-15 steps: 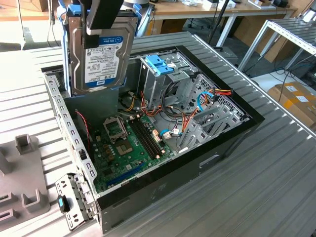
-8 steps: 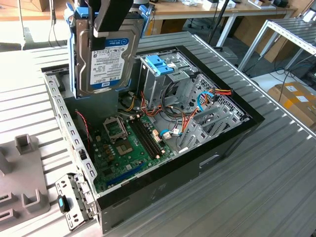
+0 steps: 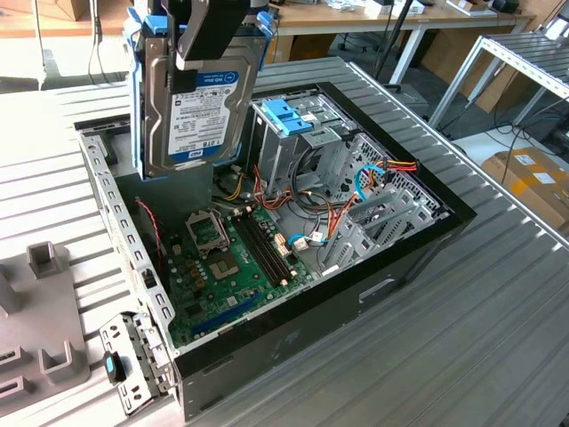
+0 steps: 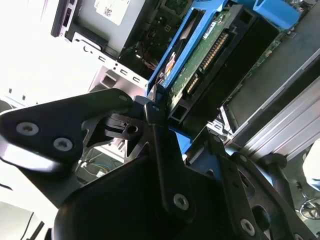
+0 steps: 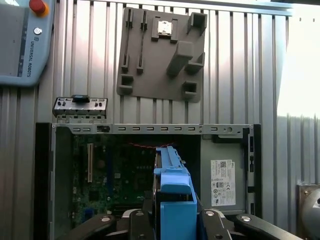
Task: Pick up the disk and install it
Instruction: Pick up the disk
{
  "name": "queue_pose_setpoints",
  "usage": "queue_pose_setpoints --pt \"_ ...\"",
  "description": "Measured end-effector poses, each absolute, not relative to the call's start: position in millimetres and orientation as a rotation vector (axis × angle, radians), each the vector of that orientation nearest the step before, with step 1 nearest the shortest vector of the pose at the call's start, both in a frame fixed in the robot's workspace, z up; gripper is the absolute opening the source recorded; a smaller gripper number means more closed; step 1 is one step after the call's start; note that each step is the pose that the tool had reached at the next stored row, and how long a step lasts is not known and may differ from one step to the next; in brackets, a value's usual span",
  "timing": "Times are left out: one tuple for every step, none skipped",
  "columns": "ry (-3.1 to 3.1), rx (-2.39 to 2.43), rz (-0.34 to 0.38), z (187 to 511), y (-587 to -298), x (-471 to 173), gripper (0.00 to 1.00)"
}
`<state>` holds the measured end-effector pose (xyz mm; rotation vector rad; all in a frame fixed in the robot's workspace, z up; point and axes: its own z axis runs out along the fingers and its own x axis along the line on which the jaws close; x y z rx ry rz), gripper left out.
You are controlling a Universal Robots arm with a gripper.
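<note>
A: Where's the disk?
B: Clamped in the gripper, jaws closed on it. It hangs on end, long axis vertical, over the open computer case, above the motherboard.
A: And the bay?
B: The drive cage sits lower, toward the exterior view's right.

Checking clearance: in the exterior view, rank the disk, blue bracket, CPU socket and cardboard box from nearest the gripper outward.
1. Disk, held in the gripper.
2. Blue bracket, atop the drive cage.
3. CPU socket, on the motherboard.
4. Cardboard box, the exterior view's right.
</note>
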<state>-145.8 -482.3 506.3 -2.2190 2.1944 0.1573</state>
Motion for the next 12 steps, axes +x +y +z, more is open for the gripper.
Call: queue_pose_setpoints --pt "2.194 -2.219 0.157 506.3 -482.9 -145.1 0.37" --pt "2.194 -2.219 0.157 506.2 -483.7 -144.3 0.37" --pt "2.194 -2.219 0.157 506.2 -484.1 -143.8 0.37" --pt "2.194 -2.219 0.157 506.2 -484.6 -143.3 0.37" --pt "2.194 -2.219 0.157 506.2 -484.9 -142.9 0.37" --pt "2.194 -2.219 0.157 506.2 -485.4 -142.4 0.37" --pt "2.194 -2.219 0.157 506.2 -485.8 -141.7 0.37" --pt "2.194 -2.219 0.157 506.2 -486.2 -141.2 0.37" --pt "2.194 -2.219 0.157 506.2 -486.7 -140.7 0.37" --pt "2.194 -2.219 0.157 506.1 -487.1 -140.2 0.37" --pt "2.194 -2.219 0.157 506.1 -487.7 -139.4 0.37" --pt "2.194 -2.219 0.157 506.1 -488.2 -138.9 0.37"
